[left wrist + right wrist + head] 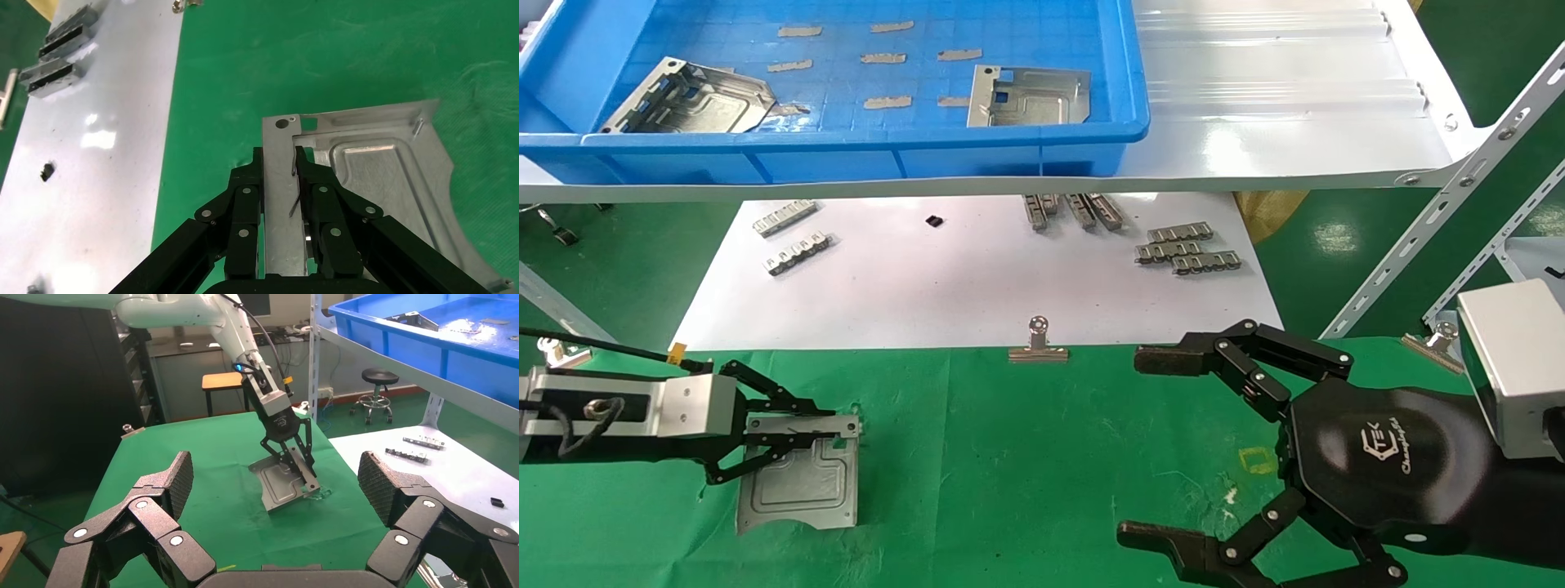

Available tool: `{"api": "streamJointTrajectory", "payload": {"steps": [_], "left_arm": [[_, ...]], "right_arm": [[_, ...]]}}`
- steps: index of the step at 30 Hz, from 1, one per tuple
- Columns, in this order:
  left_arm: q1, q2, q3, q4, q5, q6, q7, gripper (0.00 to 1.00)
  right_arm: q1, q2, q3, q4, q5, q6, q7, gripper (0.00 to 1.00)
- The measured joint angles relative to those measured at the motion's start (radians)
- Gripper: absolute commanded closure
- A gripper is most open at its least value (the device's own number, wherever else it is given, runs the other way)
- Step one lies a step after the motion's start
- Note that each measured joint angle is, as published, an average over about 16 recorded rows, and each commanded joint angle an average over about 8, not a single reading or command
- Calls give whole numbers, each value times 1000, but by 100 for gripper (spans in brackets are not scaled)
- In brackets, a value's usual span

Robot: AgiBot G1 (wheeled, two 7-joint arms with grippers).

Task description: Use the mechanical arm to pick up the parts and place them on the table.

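A silvery stamped part (801, 482) rests on the green-cloth table (1009, 457) at the front left. My left gripper (797, 429) is shut on its folded edge strip; in the left wrist view the gripper (280, 160) has one black finger on each side of the part's strip (379, 177). The right wrist view shows this part (278, 487) tilted, its held edge raised and its far edge on the cloth. Two more parts (695, 98) (1030, 96) lie in the blue tray. My right gripper (1140, 447), the black hexagonal-palm hand, is open and empty over the cloth at the front right.
The blue tray (846, 155) sits on a white shelf above a white sheet (944, 278) with grey ribbed strips (1185, 249). Binder clips (1038, 343) (1434, 339) hold the cloth's far edge. Slanted shelf braces (1434, 212) stand at the right.
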Motion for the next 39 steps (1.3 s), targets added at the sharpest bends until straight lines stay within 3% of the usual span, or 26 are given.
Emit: {"api": "streamJointTrajectory", "payload": {"steps": [8, 25, 39], "left_arm": [[-10, 9, -13, 50, -29, 26, 7, 0], [10, -9, -51, 74, -155, 65, -220, 0], [83, -38, -113, -68, -198, 51, -311, 0]], "right_arm": [[0, 0, 0, 0, 0, 0, 0, 0], [0, 0, 0, 0, 0, 0, 0, 0], [0, 0, 0, -1, 0, 0, 0, 0]]}}
